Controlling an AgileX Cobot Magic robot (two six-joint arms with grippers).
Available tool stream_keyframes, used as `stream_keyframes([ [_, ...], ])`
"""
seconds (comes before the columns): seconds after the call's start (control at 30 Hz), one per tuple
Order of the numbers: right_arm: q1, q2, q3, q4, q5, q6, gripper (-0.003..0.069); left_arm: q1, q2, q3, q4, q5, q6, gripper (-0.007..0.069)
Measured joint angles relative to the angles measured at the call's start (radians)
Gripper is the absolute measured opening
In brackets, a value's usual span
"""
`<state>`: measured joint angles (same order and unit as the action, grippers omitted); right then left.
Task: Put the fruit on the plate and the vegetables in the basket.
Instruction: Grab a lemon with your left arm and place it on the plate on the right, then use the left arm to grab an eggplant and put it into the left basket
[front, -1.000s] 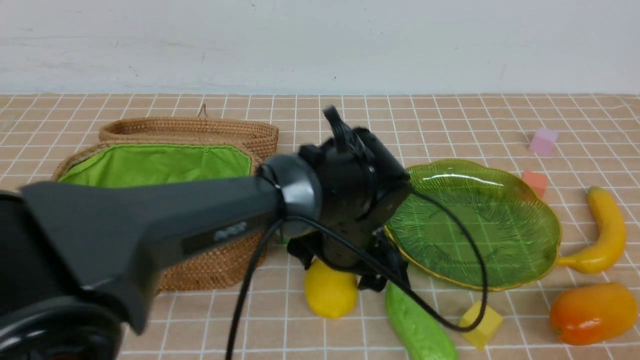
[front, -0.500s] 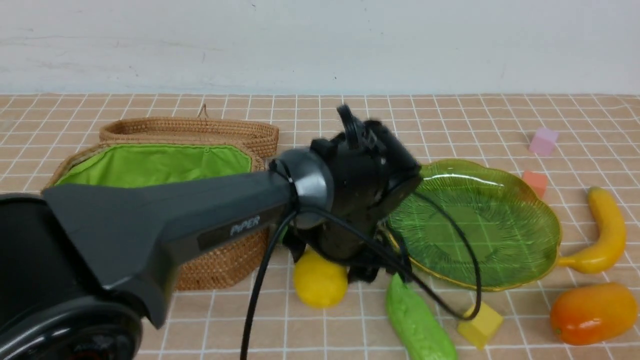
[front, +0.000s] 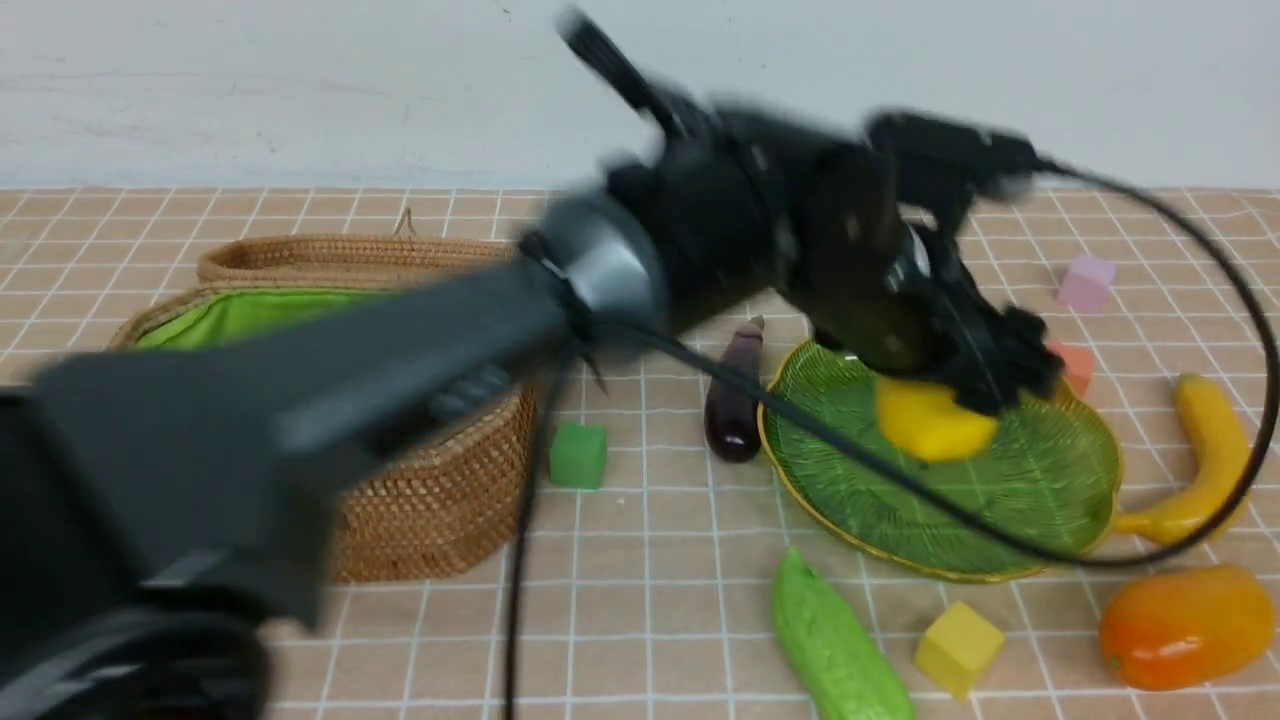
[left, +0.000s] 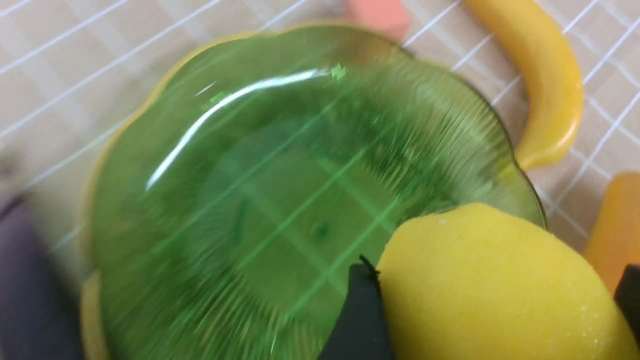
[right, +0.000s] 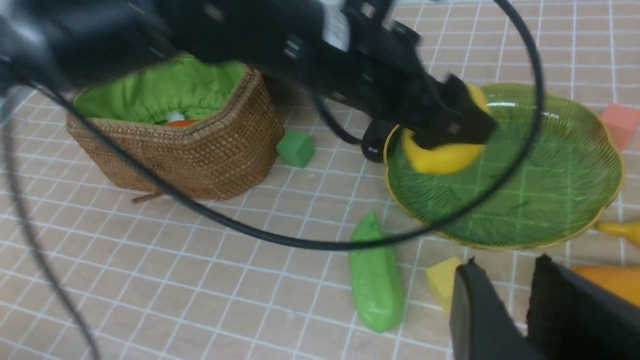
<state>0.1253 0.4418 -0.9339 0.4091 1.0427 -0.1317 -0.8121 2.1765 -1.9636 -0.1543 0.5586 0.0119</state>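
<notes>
My left gripper (front: 960, 395) is shut on the yellow lemon (front: 930, 420) and holds it just over the green glass plate (front: 1000, 500), near its back left. The wrist view shows the lemon (left: 500, 310) filling the span between the black fingers. The banana (front: 1215, 450) and mango (front: 1185, 625) lie on the table right of the plate. The eggplant (front: 735, 400) lies against the plate's left rim. The green gourd (front: 835, 650) lies in front. Something orange, perhaps the carrot (right: 181, 123), shows in the wicker basket (front: 430, 510). My right gripper (right: 506, 264) hovers slightly open and empty.
The basket's lid (front: 380, 260) leans behind it. A green cube (front: 578, 453) sits between basket and eggplant, a yellow cube (front: 958, 645) in front of the plate, a salmon cube (front: 1075, 365) and a pink cube (front: 1085, 282) behind it. The left arm's cable loops over the plate.
My left gripper closed on the lemon on the table, lifted it and swung right over the plate. The eggplant and green cube, hidden before, now show.
</notes>
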Motion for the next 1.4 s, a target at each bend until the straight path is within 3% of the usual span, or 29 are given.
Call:
stream_keyframes([
  [0.2,0.000,0.000,0.000,0.030,0.030,0.002,0.0192,0.000,0.112,0.006,-0.033,-0.081,0.036,0.0599],
  [0.33,0.000,0.000,0.000,0.033,0.032,0.002,0.0193,0.002,0.111,0.006,-0.007,-0.085,0.036,0.0668],
  [0.47,0.000,0.000,0.000,0.033,0.030,0.002,0.0193,0.003,0.055,0.006,0.050,-0.053,0.037,0.0661],
  [0.63,0.000,0.000,0.000,0.029,0.022,0.002,0.0193,0.012,-0.052,0.006,0.136,0.054,-0.017,0.0583],
  [0.73,0.000,0.000,0.000,0.027,0.016,0.003,0.0193,0.070,-0.103,-0.002,0.172,0.103,-0.136,0.0440],
  [0.87,0.000,0.000,0.000,0.026,-0.003,0.003,0.0193,0.149,-0.058,-0.035,0.165,0.130,-0.171,0.0378],
  [1.0,0.000,0.001,0.000,0.026,-0.015,0.003,0.0195,0.202,0.029,-0.118,0.154,0.165,-0.174,0.0390],
  [1.13,0.000,0.002,0.000,0.026,-0.005,0.003,0.0197,0.242,0.103,-0.182,0.135,0.189,-0.140,0.0448],
  [1.4,0.000,0.002,0.000,0.026,0.002,0.003,0.0193,0.254,0.179,-0.190,0.125,0.130,-0.071,0.0488],
])
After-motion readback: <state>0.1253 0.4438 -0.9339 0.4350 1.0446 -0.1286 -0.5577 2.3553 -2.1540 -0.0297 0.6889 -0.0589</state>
